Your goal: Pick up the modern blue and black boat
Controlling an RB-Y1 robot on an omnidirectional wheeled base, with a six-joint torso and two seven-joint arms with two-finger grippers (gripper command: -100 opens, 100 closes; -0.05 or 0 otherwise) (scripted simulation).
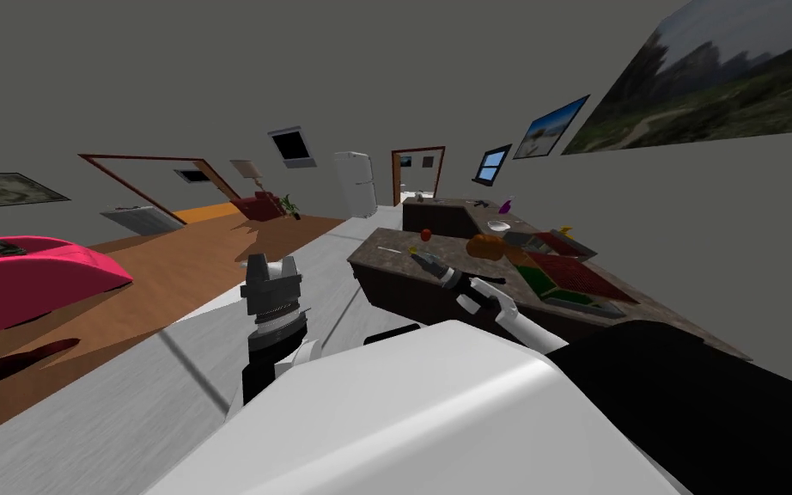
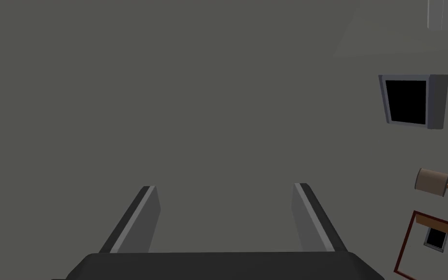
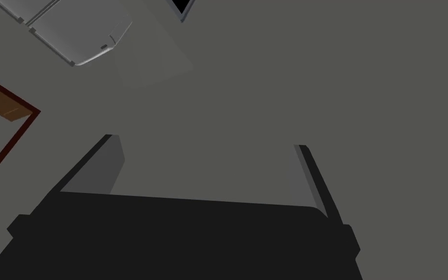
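My left gripper [image 1: 272,265] is raised over the grey floor in the head view, left of the counter. In the left wrist view its fingers stand open [image 2: 225,188] with nothing between them, facing a grey wall. My right gripper [image 1: 426,259] reaches over the near end of a dark counter with a speckled top [image 1: 386,249]. It is open and empty too [image 3: 206,142]. On the counter lie a red apple [image 1: 426,234], an orange lump [image 1: 485,247], a white bowl [image 1: 498,225] and a small dark thing [image 1: 480,204] that I cannot make out.
A red and green tray [image 1: 566,279] lies in the counter to the right. A white fridge [image 1: 356,183] stands at the far wall beside a doorway [image 1: 417,176]. A pink sofa [image 1: 25,271] sits at the left on brown floor [image 1: 171,275].
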